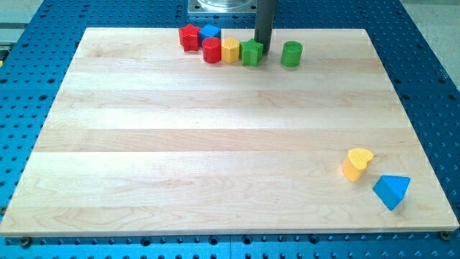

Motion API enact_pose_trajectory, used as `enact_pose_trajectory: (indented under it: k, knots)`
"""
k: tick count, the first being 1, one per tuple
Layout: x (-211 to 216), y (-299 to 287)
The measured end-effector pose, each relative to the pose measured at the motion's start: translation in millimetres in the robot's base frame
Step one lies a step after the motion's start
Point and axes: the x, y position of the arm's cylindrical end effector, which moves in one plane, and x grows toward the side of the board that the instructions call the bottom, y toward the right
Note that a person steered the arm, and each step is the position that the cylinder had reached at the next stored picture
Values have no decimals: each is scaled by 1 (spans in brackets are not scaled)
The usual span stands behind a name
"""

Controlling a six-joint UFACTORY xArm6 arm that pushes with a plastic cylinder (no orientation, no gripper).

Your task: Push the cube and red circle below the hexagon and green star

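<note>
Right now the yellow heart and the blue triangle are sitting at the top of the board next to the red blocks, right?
Not quite. In the camera view the yellow heart and the blue triangle sit side by side near the view's bottom right, far from the red blocks at the view's top. My tip is up there, beside the green star.

Single camera, set above the bottom edge of the surface (230, 144), angled down toward the top edge. All four corners fall in frame, with blue perforated base (431, 72) visible around them. Medium distance; top edge appears narrower than bottom. No second view.
</note>
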Motion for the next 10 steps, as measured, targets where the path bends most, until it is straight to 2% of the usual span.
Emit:
enact_pose_trajectory:
  k: [2,3,4,5,7,8,9,10]
  knots:
    - [-47,-38]
    - [-47,-87]
    - [-29,-126]
    - [11,-127]
    - [30,-127]
    - [78,-105]
    - [86,-97]
    - [72,-85]
